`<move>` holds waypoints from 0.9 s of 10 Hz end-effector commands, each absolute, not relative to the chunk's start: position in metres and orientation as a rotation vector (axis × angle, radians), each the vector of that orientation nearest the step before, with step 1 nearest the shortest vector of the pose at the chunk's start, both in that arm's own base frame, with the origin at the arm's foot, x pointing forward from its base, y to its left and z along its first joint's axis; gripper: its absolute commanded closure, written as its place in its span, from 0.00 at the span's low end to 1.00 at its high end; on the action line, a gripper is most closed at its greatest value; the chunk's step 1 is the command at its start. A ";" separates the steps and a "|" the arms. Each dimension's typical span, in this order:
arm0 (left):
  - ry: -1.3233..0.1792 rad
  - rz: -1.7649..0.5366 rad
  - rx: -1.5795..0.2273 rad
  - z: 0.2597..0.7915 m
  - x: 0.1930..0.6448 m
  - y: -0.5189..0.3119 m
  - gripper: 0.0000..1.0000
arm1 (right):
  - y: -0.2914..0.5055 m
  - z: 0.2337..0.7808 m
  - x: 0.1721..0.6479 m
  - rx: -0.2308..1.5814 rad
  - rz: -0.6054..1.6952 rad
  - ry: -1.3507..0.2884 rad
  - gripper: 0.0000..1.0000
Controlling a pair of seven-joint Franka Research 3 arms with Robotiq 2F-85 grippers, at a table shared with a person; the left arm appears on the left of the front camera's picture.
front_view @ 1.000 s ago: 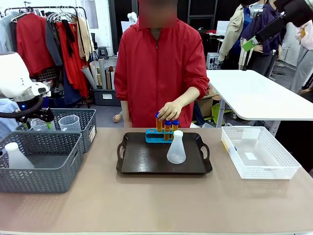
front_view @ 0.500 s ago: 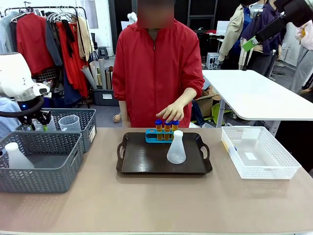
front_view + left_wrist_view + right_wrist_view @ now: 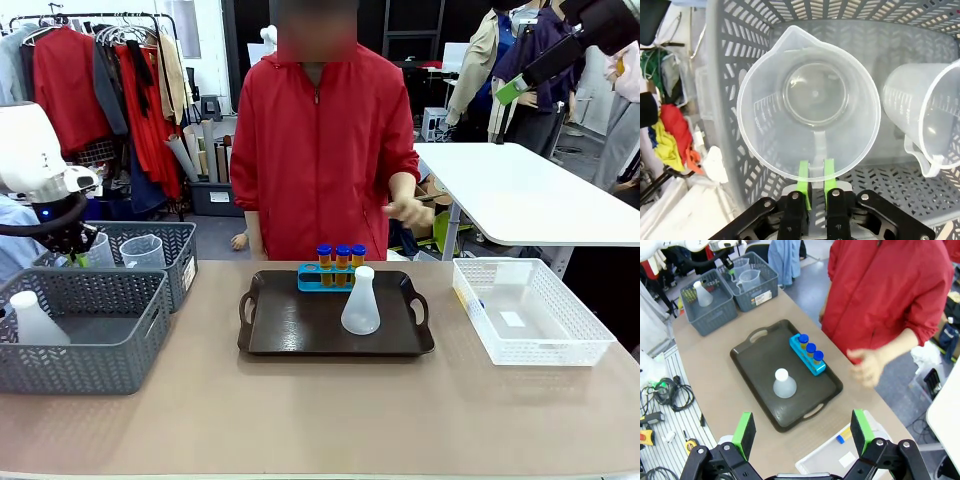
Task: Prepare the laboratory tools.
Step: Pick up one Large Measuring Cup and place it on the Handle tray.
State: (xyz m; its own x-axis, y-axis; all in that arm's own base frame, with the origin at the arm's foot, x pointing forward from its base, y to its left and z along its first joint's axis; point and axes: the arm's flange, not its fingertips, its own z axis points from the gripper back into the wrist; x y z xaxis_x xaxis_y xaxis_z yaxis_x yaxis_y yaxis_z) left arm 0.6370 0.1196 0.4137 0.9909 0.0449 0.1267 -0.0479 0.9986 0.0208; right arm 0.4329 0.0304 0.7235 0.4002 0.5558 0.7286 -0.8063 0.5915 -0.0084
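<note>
Left gripper (image 3: 816, 172) clamped on the handle of the clear beaker (image 3: 809, 107), in the far grey basket (image 3: 725, 125); can't tell if it's off the basket floor; second beaker (image 3: 927, 117) just beside it. Right gripper (image 3: 802, 432): jaws wide apart, holding nothing, high over the worktop (image 3: 300, 420). Tray (image 3: 290, 330) carries the blue rack (image 3: 310, 283) with three tubes (image 3: 341, 258), plus the flask (image 3: 360, 303). Risks: handle-only pinch, so the beaker may swing or slip; could clip the neighbour or basket wall coming out; light flask likely topples if nudged at set-down.
</note>
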 end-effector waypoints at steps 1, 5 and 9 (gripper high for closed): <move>-0.139 0.042 0.023 0.434 0.626 0.117 1.00 | 0.030 0.725 0.433 0.387 0.896 -0.766 0.00; -0.155 -0.061 0.007 0.518 0.600 0.108 1.00 | 0.030 0.725 0.433 0.387 0.896 -0.766 0.00; -0.232 -0.224 0.031 0.626 0.559 0.085 1.00 | 0.030 0.725 0.433 0.387 0.896 -0.766 0.00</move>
State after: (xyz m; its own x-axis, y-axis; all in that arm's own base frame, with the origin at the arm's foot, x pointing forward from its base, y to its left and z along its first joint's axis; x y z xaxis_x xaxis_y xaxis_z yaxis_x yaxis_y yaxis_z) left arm 0.5603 0.0848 0.6183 0.9631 -0.1697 0.2090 0.1653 0.9855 0.0384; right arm 0.4331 0.0304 0.7233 0.4005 0.5559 0.7284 -0.8063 0.5915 -0.0081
